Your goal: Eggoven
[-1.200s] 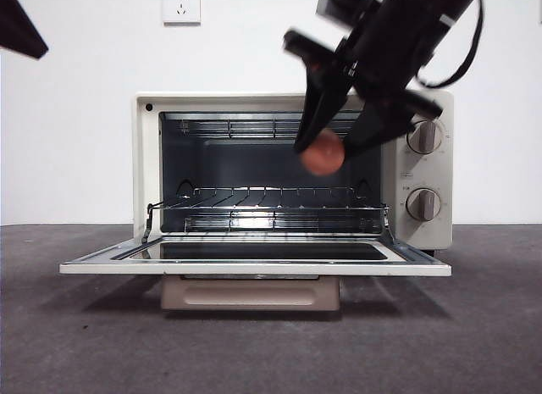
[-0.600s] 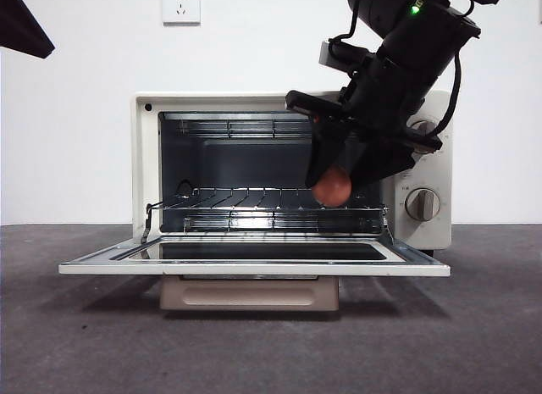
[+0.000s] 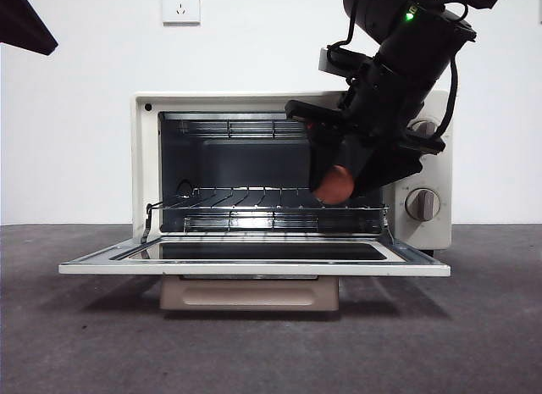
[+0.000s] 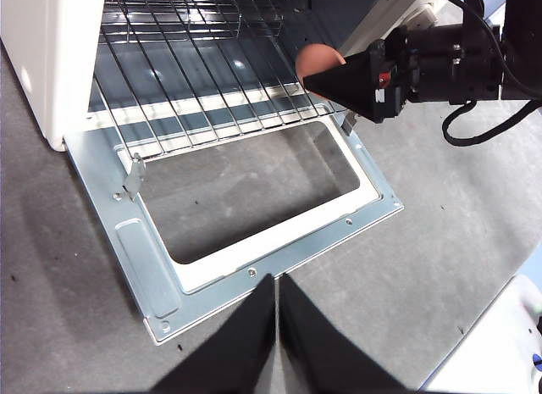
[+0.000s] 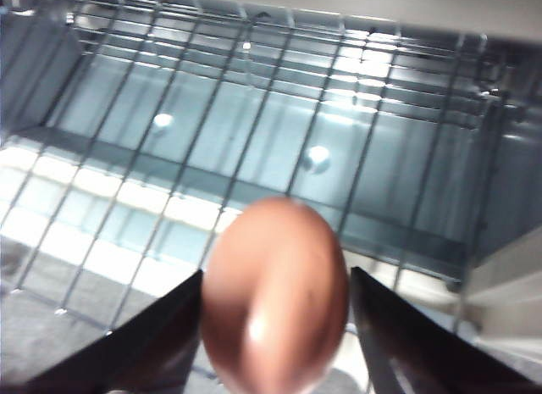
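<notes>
Cream-bodied, the toaster oven (image 3: 146, 165) stands with its glass door (image 3: 254, 260) dropped flat and the wire rack (image 3: 254, 203) bare along its left and middle. At the rack's right end the right gripper (image 3: 343, 178) reaches into the opening, jaws opening on either side of the orange-brown egg (image 3: 335, 184), whose long axis runs along the jaws. The left gripper (image 4: 277, 292) waits above the door, jaws pressed together, empty.

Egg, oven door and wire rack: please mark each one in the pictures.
egg (image 5: 275, 296): right wrist view, middle of its shell.
oven door (image 3: 254, 268): front view, front edge.
wire rack (image 4: 182, 68): left wrist view, a middle bar.
</notes>
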`<state>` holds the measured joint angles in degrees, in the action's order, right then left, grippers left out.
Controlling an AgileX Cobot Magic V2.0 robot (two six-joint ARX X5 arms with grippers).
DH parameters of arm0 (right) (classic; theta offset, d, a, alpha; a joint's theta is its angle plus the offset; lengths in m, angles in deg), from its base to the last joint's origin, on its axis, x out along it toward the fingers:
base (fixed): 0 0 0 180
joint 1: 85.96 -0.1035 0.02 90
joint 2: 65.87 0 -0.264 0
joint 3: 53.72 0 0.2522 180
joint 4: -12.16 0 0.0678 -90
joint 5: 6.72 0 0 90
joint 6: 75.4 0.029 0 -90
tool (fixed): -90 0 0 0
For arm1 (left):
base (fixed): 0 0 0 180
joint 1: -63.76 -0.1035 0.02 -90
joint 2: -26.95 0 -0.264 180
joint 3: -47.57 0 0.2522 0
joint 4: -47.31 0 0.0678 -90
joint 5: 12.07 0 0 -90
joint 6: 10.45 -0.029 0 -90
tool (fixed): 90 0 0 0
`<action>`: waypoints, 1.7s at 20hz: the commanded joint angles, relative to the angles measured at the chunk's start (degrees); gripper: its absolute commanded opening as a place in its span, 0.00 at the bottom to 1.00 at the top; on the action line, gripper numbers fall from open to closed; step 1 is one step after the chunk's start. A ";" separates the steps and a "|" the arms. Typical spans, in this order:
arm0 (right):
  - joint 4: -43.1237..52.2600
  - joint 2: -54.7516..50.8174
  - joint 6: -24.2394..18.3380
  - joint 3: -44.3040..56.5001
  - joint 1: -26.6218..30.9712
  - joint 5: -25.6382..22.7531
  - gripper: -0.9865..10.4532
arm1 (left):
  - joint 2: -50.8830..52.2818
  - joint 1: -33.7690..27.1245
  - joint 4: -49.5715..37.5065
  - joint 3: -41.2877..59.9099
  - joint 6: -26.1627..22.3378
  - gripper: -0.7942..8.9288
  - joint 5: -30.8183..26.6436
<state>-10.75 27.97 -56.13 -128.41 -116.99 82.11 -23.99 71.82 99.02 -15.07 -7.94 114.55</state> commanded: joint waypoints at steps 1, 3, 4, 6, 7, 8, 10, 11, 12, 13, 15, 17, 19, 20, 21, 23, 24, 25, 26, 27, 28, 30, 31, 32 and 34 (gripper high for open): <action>0.37 0.83 -0.44 -0.83 -0.39 -0.46 0.35 | -0.35 0.07 -0.31 -0.55 0.17 0.09 0.44; 0.37 0.42 -0.46 -0.83 -0.39 -0.39 0.37 | -0.35 0.07 -0.28 -0.55 0.15 0.09 0.44; 0.37 0.26 -0.46 -0.92 -0.39 -0.39 0.37 | -0.35 0.07 -0.31 -0.55 0.17 0.09 0.44; 0.28 -0.20 -0.44 -0.94 -0.42 -0.39 0.37 | -0.35 0.07 -0.28 -0.55 0.17 0.09 0.44; 0.09 -0.44 -0.44 -0.94 -0.44 -0.39 0.38 | -0.35 0.07 -0.26 -0.55 0.20 0.09 0.44; -0.09 -0.79 -0.42 -0.94 -0.46 -0.42 0.38 | -0.35 0.07 -0.26 -0.55 0.22 0.09 0.44; -0.17 -2.05 -0.42 -0.94 -0.52 -0.39 0.38 | -0.35 0.07 -0.28 -0.55 0.35 0.09 0.44; -0.33 -2.99 -0.39 -0.94 -0.68 -0.42 0.38 | -0.35 0.07 -0.28 -0.55 0.35 0.09 0.44; -0.57 -3.82 -0.33 -0.94 -0.85 -0.42 0.38 | -0.35 0.07 -0.31 -0.55 0.35 0.09 0.44; -1.44 -4.92 -0.22 -0.94 -1.14 -0.42 0.38 | -0.35 0.07 -0.33 -0.55 0.35 0.09 0.44; -4.70 -7.37 0.02 -0.94 -1.86 -0.33 0.38 | -0.37 0.07 -0.50 -0.55 0.35 0.09 0.42; -7.45 -10.67 0.15 -0.94 -3.39 -0.35 0.38 | -0.76 0.07 -2.14 -0.55 0.35 0.09 -0.26; -8.87 -15.54 -0.17 -0.94 -5.79 0.66 0.38 | -2.12 0.02 -4.15 -0.52 0.92 0.09 -3.06; -9.86 -18.60 -0.20 -0.94 -7.28 1.33 0.38 | -3.72 0.02 -4.66 -0.39 0.98 0.09 -3.21; -11.13 -21.92 -0.48 -0.94 -8.52 1.27 0.38 | -5.53 0.02 -5.66 0.02 1.01 0.09 -3.21; -14.47 -29.75 -1.16 -0.94 -10.99 1.11 0.38 | -9.55 -0.31 -10.16 2.08 2.12 0.09 -3.17; -16.28 -33.40 -1.18 -0.94 -11.72 1.05 0.38 | -11.67 -0.72 -13.03 3.30 3.76 0.09 -2.93; -18.18 -36.94 -1.18 -0.94 -12.02 0.68 0.38 | -14.03 -1.36 -15.50 4.24 4.72 0.09 -1.88; -19.96 -40.39 -1.16 -0.94 -12.02 -0.33 0.38 | -16.46 -2.03 -17.16 4.83 4.70 0.09 -1.57; -21.62 -43.54 -1.18 -0.94 -12.00 -1.79 0.38 | -18.88 -2.71 -18.18 5.07 4.70 0.09 -1.55; -23.28 -46.56 -1.22 -0.94 -11.98 -3.43 0.38 | -21.29 -3.13 -19.19 5.14 4.66 0.09 -1.51; -25.77 -51.56 -1.20 -0.94 -11.98 -6.12 0.38 | -26.03 -3.34 -21.90 5.14 4.66 0.09 -0.94; -26.62 -53.55 -1.20 -0.94 -11.98 -7.34 0.38 | -28.50 -3.48 -23.43 5.14 4.70 0.09 0.17; -27.45 -55.28 -1.18 -0.94 -11.98 -8.59 0.38 | -30.97 -3.50 -24.79 5.14 4.70 0.09 1.09; -28.94 -57.40 -1.05 -0.94 -11.98 -9.79 0.38 | -35.54 -3.43 -26.86 5.14 4.70 0.09 1.07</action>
<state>-39.82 -30.21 -57.01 -128.43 -128.55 72.54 -58.72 68.38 72.51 -9.78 -3.42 115.36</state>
